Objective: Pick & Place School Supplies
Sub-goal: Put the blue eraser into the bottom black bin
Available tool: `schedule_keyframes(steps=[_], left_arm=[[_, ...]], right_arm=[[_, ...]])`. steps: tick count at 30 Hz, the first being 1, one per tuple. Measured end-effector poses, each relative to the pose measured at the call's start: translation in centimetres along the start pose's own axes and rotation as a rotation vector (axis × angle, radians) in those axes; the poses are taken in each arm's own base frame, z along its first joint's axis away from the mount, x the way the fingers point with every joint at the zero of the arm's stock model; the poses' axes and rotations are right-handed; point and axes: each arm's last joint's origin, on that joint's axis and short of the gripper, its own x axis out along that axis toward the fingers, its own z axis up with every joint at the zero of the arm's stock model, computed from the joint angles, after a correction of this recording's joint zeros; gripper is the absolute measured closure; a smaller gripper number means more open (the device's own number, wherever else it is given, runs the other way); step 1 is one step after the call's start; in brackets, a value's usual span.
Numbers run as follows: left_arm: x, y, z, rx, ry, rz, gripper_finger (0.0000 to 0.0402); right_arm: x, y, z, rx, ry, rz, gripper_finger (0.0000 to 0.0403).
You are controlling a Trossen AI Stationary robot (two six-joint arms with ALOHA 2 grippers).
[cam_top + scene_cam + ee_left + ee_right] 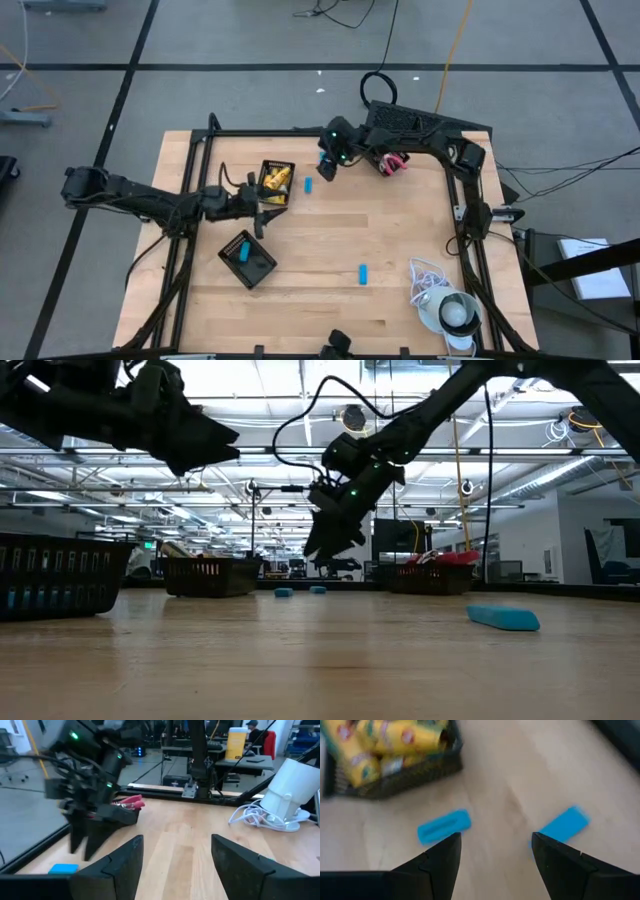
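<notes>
Above the tabletop point(400, 240), the right gripper point(326, 168) hangs open over two blue pieces point(444, 826); the left gripper point(262, 205), fingers apart, holds nothing.

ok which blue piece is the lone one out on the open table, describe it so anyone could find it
Start at the round grey-white object with its white cord at one corner of the wooden table. Go from there toward the table's middle to a short light-blue piece lying flat on bare wood. Unlike the other blue pieces, it has no tray or gripper near it.
</notes>
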Motion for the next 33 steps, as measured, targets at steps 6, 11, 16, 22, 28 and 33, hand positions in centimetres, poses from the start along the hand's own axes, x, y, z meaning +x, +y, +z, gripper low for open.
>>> schedule_keyframes(steps=[6, 11, 16, 22, 28, 33], left_arm=[[0.5, 0.6, -0.4, -0.023, 0.013, -0.037, 0.0170], [0.6, 0.6, -0.4, -0.022, 0.010, -0.047, 0.0170], [0.6, 0.5, -0.4, -0.024, 0.011, -0.056, 0.0170], [0.6, 0.5, -0.4, -0.025, 0.011, -0.057, 0.0170], [0.6, 0.5, -0.4, -0.028, 0.010, -0.077, 0.0170], [0.6, 0.5, -0.3, -0.029, 0.007, -0.077, 0.0170]], right_arm=[[0.9, -2.3, 0.5, 0.051, 0.079, -0.040, 0.0165], [2.5, -3.6, 0.4, 0.072, 0.187, -0.053, 0.0165], [3.1, -3.8, 1.2, 0.057, 0.200, -0.052, 0.0165], [2.7, -4.0, 1.8, 0.067, 0.170, -0.057, 0.0165], [3.6, -4.7, 1.6, 0.084, 0.166, -0.062, 0.0165], [4.6, -5.0, 1.7, 0.094, 0.191, -0.043, 0.0165]])
